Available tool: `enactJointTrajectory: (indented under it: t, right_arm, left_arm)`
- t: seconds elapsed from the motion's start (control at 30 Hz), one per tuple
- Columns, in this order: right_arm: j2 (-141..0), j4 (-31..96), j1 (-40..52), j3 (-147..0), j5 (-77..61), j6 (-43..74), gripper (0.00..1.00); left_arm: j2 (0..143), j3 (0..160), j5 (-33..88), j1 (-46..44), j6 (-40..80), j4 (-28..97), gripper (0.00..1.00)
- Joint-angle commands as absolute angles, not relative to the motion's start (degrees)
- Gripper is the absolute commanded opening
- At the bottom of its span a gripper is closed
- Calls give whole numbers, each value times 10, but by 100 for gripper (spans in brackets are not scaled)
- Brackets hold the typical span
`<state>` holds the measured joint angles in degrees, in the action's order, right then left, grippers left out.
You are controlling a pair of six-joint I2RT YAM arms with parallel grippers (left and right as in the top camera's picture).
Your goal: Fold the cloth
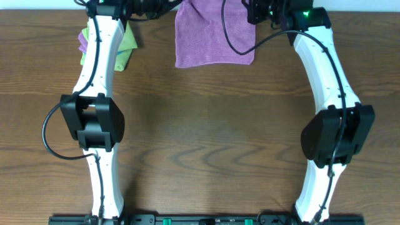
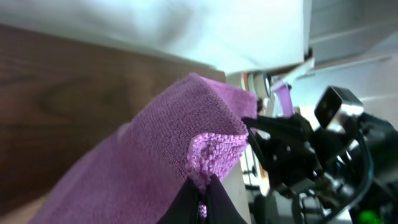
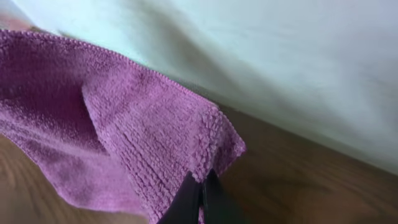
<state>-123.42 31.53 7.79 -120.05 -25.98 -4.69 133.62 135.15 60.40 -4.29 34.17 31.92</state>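
Cloth: the lilac cloth was held up at 12 o'clock above the worktop, near the far edge. Its near part hung down with a straight hem toward 6 o'clock. Its far part was bunched up and ran out of the overhead view.
Cloth surface: fuzzy, with a ribbed weave and a stitched border, as both wrist views showed. I could not see any tag.
Left fingers: the left fingers were pressed together on a corner of the cloth. In the left wrist view the fabric hung from them above the wood.
Right fingers: the right fingers were also pressed together, on another corner. The fabric spread from them toward 10 o'clock in the right wrist view, with bare wood under it at 3 o'clock.
Left arm: the left arm reached from 7 o'clock up to 11 o'clock, and its wrist turned toward the cloth.
Right arm: the right arm reached from 5 o'clock up to 1 o'clock, with a green light on it.
Cable: a black cable hung in a loop over the right part of the cloth.
Other cloths: a lime-green cloth lay at 10 o'clock, partly under the left arm and well apart from the lilac one. A small purple piece showed just beside it, on the other side of the arm.
Worktop: dark brown wood. A pale surface lay beyond its far edge in both wrist views.
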Motion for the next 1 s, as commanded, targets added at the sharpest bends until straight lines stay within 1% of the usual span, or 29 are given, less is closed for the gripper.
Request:
enactJointTrajectory:
  t: [0.0, 0.17, 0.37, 0.5, 0.67, 0.83, 0.97]
  right_arm:
    - [-1214, 342, 75, -1211, -277, -79, 1]
    - [-1191, 411, 75, -1211, -276, -99, 1]
    - [-1152, 483, 76, -1211, -272, -107, 2]
    - [-1127, 546, 76, -1211, -271, -127, 1]
    - [-1096, 632, 79, -1211, -270, -140, 1]
    - [-1076, 695, 106, -1211, -268, -151, 2]
    - [-1063, 739, 139, -1210, -233, -151, 2]
  left_arm:
    - [1334, 1364, 659, -34, 290, 348, 6]
    - [1333, 1364, 656, -22, 204, 464, 5]
    - [1304, 1364, 647, -23, 179, 506, 5]
    - [1262, 1364, 595, -23, 150, 548, 6]
    - [1204, 1364, 503, -30, 90, 672, 6]
    - [1184, 1364, 470, -60, 63, 747, 6]
    - [1182, 1364, 443, -87, 48, 811, 6]
